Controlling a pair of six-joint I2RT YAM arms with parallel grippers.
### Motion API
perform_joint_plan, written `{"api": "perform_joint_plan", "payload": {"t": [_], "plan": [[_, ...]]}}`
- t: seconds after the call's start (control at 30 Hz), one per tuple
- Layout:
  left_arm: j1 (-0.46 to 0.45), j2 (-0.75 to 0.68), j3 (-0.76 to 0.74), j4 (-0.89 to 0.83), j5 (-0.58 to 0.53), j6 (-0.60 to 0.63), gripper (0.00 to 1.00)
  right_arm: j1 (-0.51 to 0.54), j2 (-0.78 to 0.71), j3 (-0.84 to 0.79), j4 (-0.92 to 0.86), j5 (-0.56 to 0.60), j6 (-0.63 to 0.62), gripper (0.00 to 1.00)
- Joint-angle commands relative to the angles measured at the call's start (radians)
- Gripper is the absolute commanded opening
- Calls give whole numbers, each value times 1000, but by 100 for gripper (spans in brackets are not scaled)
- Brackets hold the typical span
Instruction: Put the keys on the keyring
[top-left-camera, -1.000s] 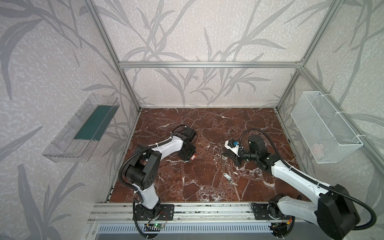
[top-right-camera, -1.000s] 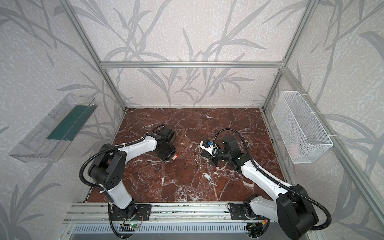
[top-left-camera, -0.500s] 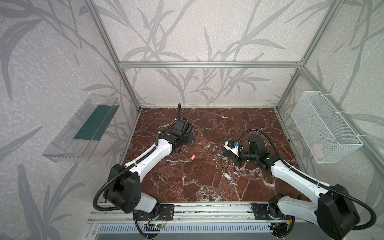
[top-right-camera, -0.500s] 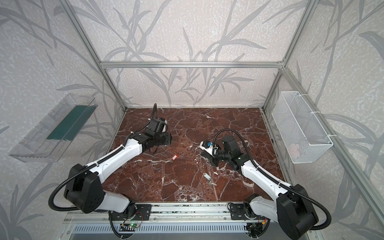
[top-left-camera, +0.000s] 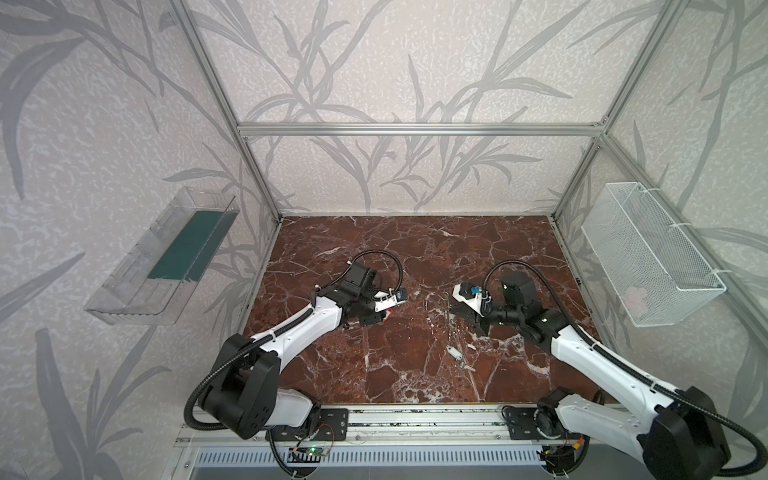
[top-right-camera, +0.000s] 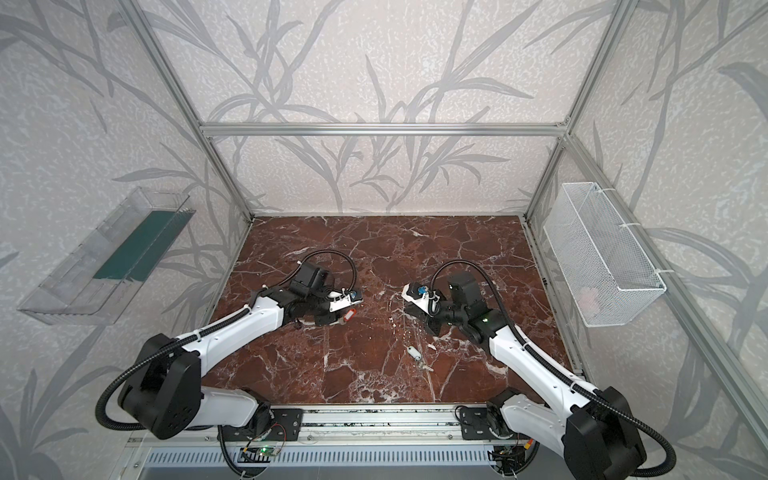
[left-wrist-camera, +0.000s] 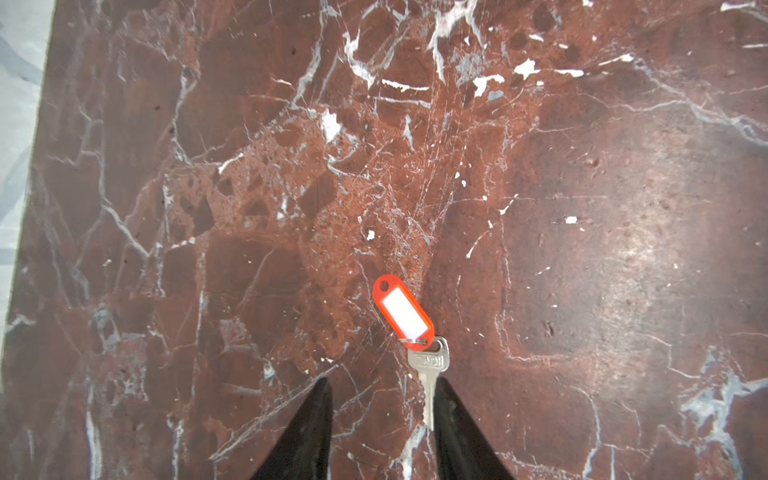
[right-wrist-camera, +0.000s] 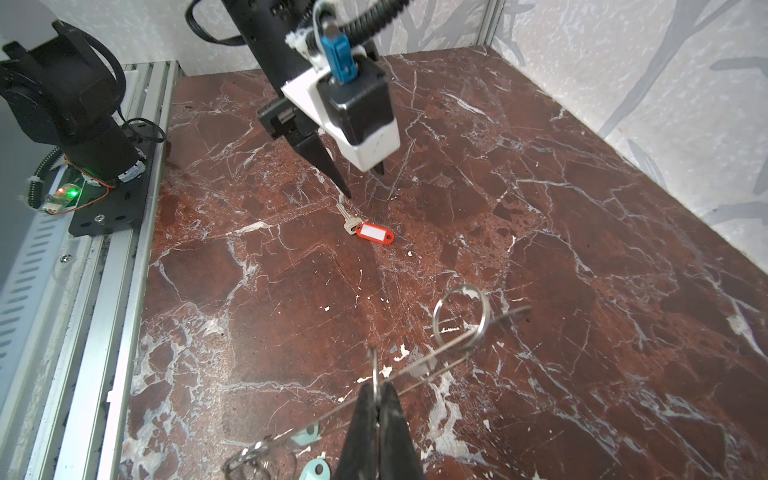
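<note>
A silver key with a red-orange tag lies flat on the marble. Its blade rests between the fingers of my open left gripper, close to one finger, and nothing is clamped. The same key shows just below the left gripper in the right wrist view, and its tag shows in a top view. My right gripper is shut on the keyring, thin metal seen edge-on and held above the table. The mint-tagged key lies nearer the front, left of the right arm.
A clear plastic tray hangs on the left wall and a white wire basket on the right wall. An aluminium rail runs along the table's front edge, carrying both arm bases.
The left arm stretched away toward the back of the table, then came back down over the red-tagged key. The key stayed put and the right arm shifted slightly.
</note>
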Motion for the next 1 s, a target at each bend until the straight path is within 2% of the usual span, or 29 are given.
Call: {"api": "perform_joint_plan", "payload": {"t": [0.0, 0.07, 0.17, 0.27, 0.43, 0.63, 0.8, 0.9, 0.97], "plan": [[4, 15, 47, -33, -11, -153, 45, 4, -22, 30, -28, -11, -5, 0], [3, 22, 73, -59, -50, -276, 45, 5, -20, 30, -28, -13, -5, 0], [3, 27, 110, -88, -168, -568, 44, 5, -19, 25, -21, -19, 4, 0], [3, 59, 171, -219, -129, -714, 44, 5, -22, 16, -6, -20, 16, 0], [2, 160, 251, -355, -198, -1043, 45, 5, -35, 12, 2, -24, 28, 0], [-8, 165, 177, -304, -194, -1236, 48, 5, -65, 9, 2, -34, 32, 0], [-13, 172, 108, -237, -178, -1327, 52, 5, -76, 0, 25, -50, 48, 0], [-20, 181, 70, -172, -176, -1350, 58, 5, -80, -5, 32, -60, 55, 0], [-24, 190, 65, -151, -182, -1356, 59, 6, -89, -9, 33, -59, 55, 0]]}}
